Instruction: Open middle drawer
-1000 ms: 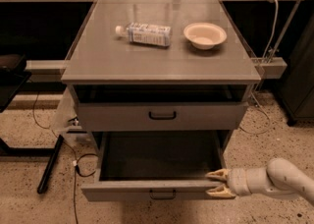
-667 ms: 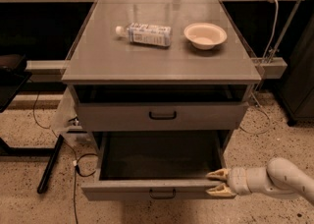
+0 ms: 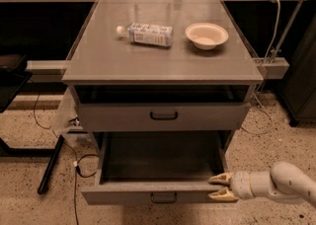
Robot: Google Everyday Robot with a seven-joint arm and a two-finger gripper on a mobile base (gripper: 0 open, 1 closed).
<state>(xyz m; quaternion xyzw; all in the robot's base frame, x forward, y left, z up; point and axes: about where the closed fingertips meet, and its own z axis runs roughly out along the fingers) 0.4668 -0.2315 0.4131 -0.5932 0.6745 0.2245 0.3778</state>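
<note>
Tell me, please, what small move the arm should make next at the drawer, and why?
Probably keep pulling the middle drawer further out. That drawer already stands well out, its grey tray showing, and the gripper's spread fingers sit at the right end of its front, but the pull is still going on.

Two drawers: one upper drawer (image 3: 123, 116), one middle drawer (image 3: 158, 162) (pulled out). On the single tabletop (image 3: 163, 63): one bottle (image 3: 145, 34), one bowl (image 3: 207, 35). One claw (image 3: 217, 188), fingers apart, at the middle drawer's front right corner.

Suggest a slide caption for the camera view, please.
Gripper at the right front corner of the pulled-out middle drawer, bottle and bowl on the cabinet top.
</note>
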